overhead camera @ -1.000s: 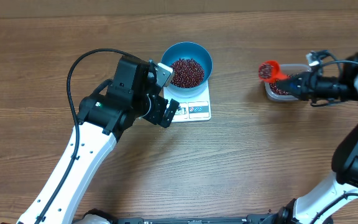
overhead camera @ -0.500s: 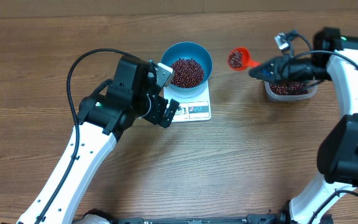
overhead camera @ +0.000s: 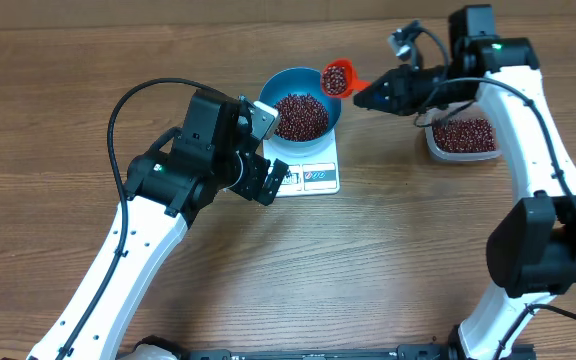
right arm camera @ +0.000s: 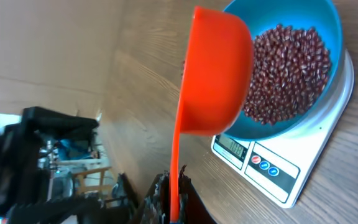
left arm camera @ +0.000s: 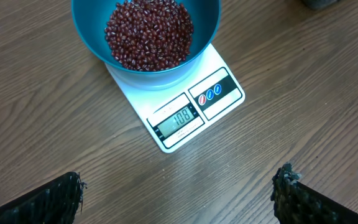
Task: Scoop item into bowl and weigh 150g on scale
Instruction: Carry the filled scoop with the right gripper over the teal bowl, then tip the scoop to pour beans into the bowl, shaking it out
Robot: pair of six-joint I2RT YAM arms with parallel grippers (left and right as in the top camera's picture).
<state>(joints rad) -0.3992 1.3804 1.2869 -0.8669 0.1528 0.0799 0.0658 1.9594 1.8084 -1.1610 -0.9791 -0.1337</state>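
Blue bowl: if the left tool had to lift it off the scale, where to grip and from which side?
Likely the rim wall, pinched from above: one finger inside on the bare band of the blue bowl above the beans, one outside. Take the edge nearest the open left tool; the orange scoop in the right tool hangs over the far rim.

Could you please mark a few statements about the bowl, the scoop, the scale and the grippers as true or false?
1. The blue bowl stands on the scale. True.
2. The orange scoop is empty. False: it carries beans.
3. The scale's display reads 108. True.
4. The left gripper grips the bowl. False: it is open, holding nothing.
5. The right gripper is shut on the scoop's handle. True.
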